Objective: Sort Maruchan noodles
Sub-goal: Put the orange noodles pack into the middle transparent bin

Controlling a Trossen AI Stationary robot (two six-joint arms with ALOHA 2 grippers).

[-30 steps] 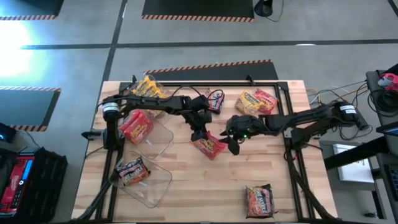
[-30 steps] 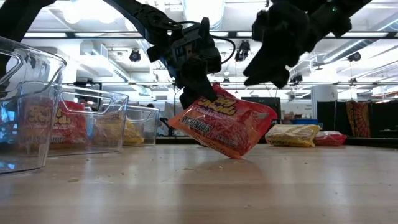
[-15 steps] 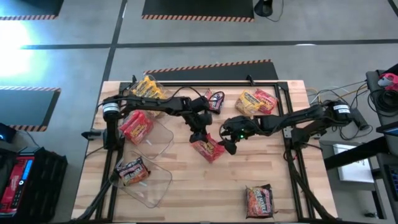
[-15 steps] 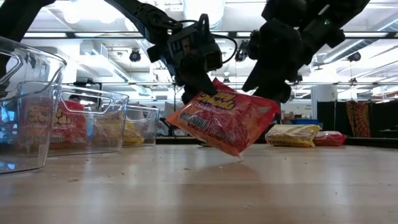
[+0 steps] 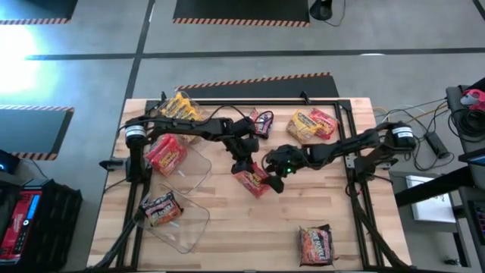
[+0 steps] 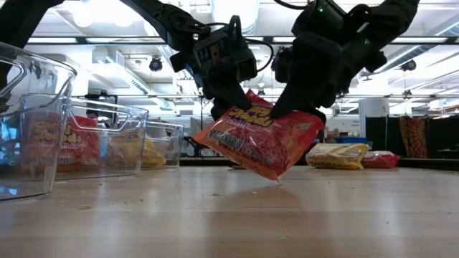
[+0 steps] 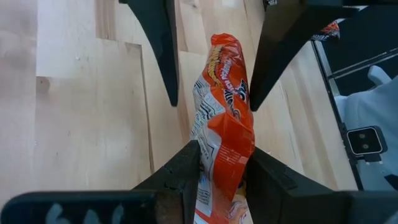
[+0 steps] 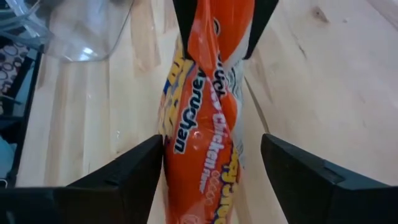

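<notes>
So the red Maruchan packet [image 6: 258, 140] is hanging tilted just above the table [image 6: 229, 215], pinched at its upper edge by the left gripper [image 6: 224, 100], clamped tight on it. The right gripper [image 8: 211, 174] sits at the packet's other end, fingers [image 8: 124, 177] spread wide on either side with the wrapper between them. 2 more packets [image 5: 312, 123] lie well behind the right gripper.

"Chicken" on orange pkt [image 8: 208, 118]
</notes>
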